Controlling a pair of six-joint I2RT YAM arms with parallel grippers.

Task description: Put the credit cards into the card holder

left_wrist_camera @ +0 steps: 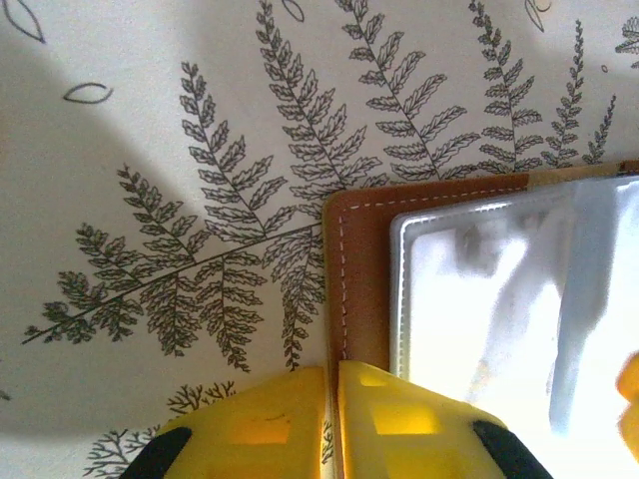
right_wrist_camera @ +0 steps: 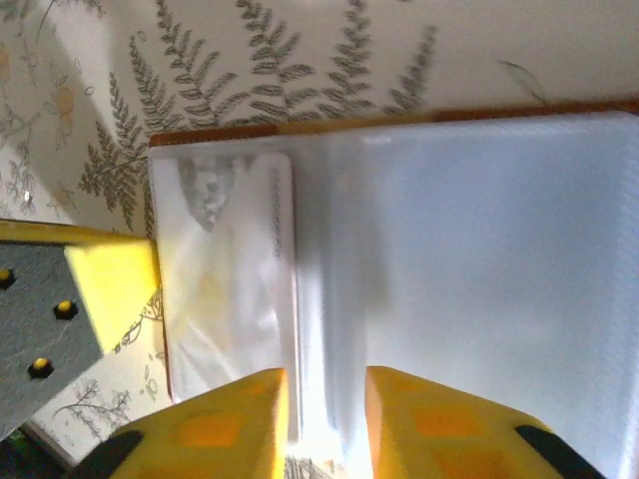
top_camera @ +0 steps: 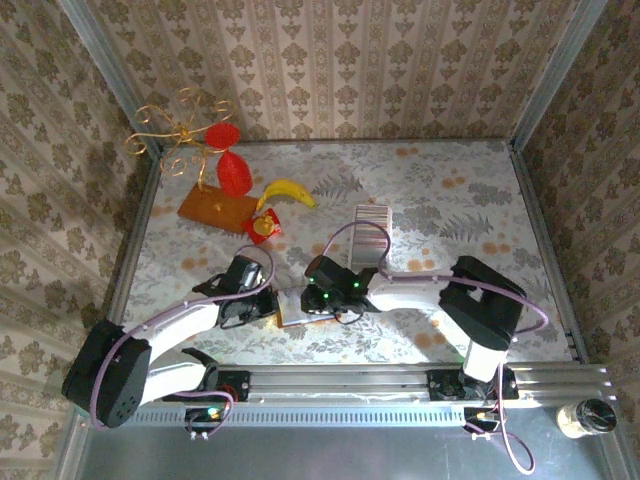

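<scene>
The brown leather card holder [top_camera: 291, 310] lies open near the table's front edge, between my two grippers. In the left wrist view my left gripper [left_wrist_camera: 334, 419] is shut on the holder's stitched brown edge [left_wrist_camera: 361, 269]. My right gripper [right_wrist_camera: 326, 384] hovers over the holder's pale inside [right_wrist_camera: 469, 249]. Its jaws stand apart, with a thin pale pocket sheet rising between them and no grip on it. A pale card [right_wrist_camera: 235, 269] shows in the left pocket. The strip of silver-grey credit cards [top_camera: 371, 215] lies further back, behind the right gripper [top_camera: 314, 298].
At the back left are an orange-brown board [top_camera: 218, 208], a banana [top_camera: 288, 190], a red ornament on a gold wire stand [top_camera: 232, 170] and a small red square [top_camera: 264, 228]. A lilac cable [top_camera: 355, 232] loops over the card strip. Wallpapered walls enclose the table.
</scene>
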